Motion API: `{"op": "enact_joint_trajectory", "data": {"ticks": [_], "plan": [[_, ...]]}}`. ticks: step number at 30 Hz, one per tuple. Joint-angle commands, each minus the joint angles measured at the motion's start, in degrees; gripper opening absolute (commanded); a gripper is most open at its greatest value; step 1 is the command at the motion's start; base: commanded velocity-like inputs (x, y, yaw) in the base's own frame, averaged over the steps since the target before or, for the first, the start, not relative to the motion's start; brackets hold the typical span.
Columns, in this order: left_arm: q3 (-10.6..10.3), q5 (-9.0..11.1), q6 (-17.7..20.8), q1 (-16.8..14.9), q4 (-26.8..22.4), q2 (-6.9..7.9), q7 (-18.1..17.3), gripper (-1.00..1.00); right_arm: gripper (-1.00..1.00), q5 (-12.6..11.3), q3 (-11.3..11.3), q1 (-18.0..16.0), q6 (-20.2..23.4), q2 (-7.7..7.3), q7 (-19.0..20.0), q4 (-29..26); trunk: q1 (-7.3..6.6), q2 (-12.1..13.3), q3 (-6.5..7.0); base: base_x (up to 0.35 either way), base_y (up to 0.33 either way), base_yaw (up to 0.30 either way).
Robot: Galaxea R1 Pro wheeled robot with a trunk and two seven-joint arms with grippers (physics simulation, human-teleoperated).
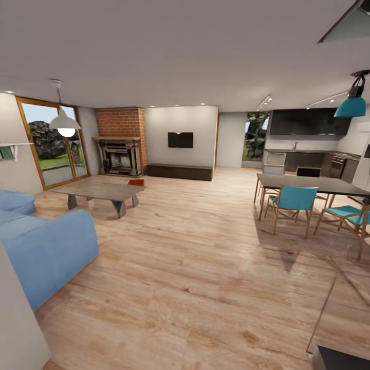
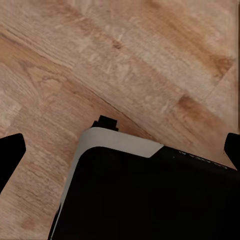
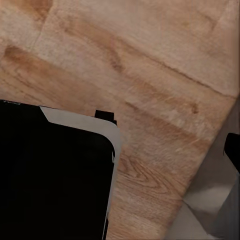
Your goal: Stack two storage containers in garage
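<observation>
Your left gripper point(image 2: 120, 150) and right gripper pointed down at plank floor point(image 1: 195, 267) beside robot base point(image 2: 150, 195); left fingertips point(image 2: 11, 150) stood apart, right spacing unclear. One storage container point(image 1: 136, 182) sat beyond coffee table point(image 1: 100, 191), near fireplace point(image 1: 119, 154).

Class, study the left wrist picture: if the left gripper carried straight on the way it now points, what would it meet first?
Most likely the robot's own black base, which lies between the open fingertips, or the light wood plank floor just past its edge. Depth is unclear, so which comes first cannot be told for certain.
</observation>
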Motion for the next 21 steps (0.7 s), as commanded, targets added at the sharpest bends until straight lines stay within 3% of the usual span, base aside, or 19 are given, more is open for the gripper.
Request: {"op": "enact_joint_trajectory", "data": {"ticks": [1,5,21], "plan": [[-0.49,0.42,0.72,-0.04,0.0,0.04,0.15,1.0,1.0,-0.58,0.49,-0.08,-0.29,0.02,0.08,0.16,0.05,-0.07,-0.09,0.323,0.0,0.0],[-0.56,0.1,3.78,-0.04,-0.06,0.13,0.15,1.0,1.0,-0.58,0.49,-0.08,-0.3,0.02,0.08,0.16,0.05,-0.07,-0.09,0.323,0.0,0.0],[-0.49,0.06,3.47,-0.04,-0.09,0.15,0.15,1.0,1.0,-0.58,0.49,-0.08,-0.28,0.0,0.0,0.16,0.05,-0.07,-0.09,0.323,0.0,0.0]]}}
